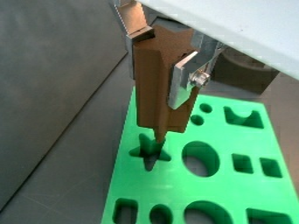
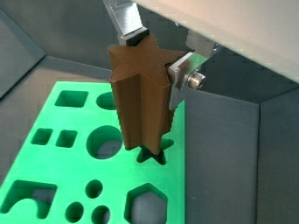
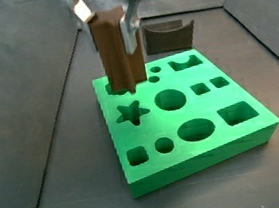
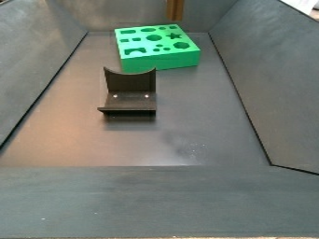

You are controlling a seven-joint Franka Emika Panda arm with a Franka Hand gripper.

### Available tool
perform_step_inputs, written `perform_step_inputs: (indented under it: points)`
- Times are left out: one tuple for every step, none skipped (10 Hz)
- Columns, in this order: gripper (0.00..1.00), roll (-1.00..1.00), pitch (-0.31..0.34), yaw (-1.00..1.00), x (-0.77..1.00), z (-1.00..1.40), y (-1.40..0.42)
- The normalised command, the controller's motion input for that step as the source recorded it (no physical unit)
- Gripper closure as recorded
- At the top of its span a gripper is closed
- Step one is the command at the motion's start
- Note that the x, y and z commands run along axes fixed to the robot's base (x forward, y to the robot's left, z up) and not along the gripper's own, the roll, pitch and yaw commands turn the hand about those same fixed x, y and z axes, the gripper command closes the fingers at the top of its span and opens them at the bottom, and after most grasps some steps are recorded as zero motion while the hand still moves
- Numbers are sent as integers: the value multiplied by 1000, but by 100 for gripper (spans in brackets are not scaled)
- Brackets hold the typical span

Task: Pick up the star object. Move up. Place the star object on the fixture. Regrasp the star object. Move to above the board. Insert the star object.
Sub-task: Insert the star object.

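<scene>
The two-finger gripper (image 1: 158, 48) hangs over the large bright green slab with many shaped holes, the board (image 1: 239, 188), and its flat silver fingers (image 1: 184, 77) are clamped on the upper part of a long brown, wood-coloured piece with a star-shaped cross-section, the star object (image 1: 152, 87). The same grip shows in both wrist views, with one silver plate and its screw pressed against the side of the star object (image 2: 138, 96) and the gripper (image 2: 152, 52) above it. The piece stands upright. Its lower end hovers above the star-shaped hole (image 1: 149, 150) in the board; in a wrist view the tip appears in front of the hole's mouth (image 2: 149, 156).

In a side view the gripper (image 3: 116, 14) holds the star object (image 3: 115, 49) vertical above the board (image 3: 205, 150), directly over the star-shaped hole (image 3: 130, 112), near the board's far edge. Behind the board stands the small dark grey-brown block with a dipped top edge, the fixture (image 3: 167, 35), apart from the board and bare.

Another side view shows the fixture (image 4: 127, 91) on the dark floor, with the board (image 4: 159, 45) well beyond it; the gripper lies outside this view, and only the lower end of the star object shows at the top edge.
</scene>
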Motion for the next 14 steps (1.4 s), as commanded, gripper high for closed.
perform_step_inputs:
  points:
    - [100, 6, -74, -71, 0, -477, -91]
    - [100, 0, -66, -77, 0, -420, -69]
    - [100, 0, 0, -100, 220, -266, -40]
    - [100, 0, 0, -131, 174, -194, 0]
    - [100, 0, 0, -126, 114, -223, 0]
    - [100, 0, 0, -134, 143, -114, 0]
    - [100, 0, 0, 0, -23, 0, 29]
    - [100, 44, 0, 0, -20, -331, 0]
    - [100, 50, 0, 0, -14, -451, 0]
    - [100, 61, -6, 0, -37, -520, 0]
    - [100, 31, -9, 0, 0, -674, 0]
    - [100, 96, -4, 0, 0, -809, -109]
    - [100, 117, -19, -26, 0, -817, -160]
    - [100, 71, -104, -163, -143, -643, -243]
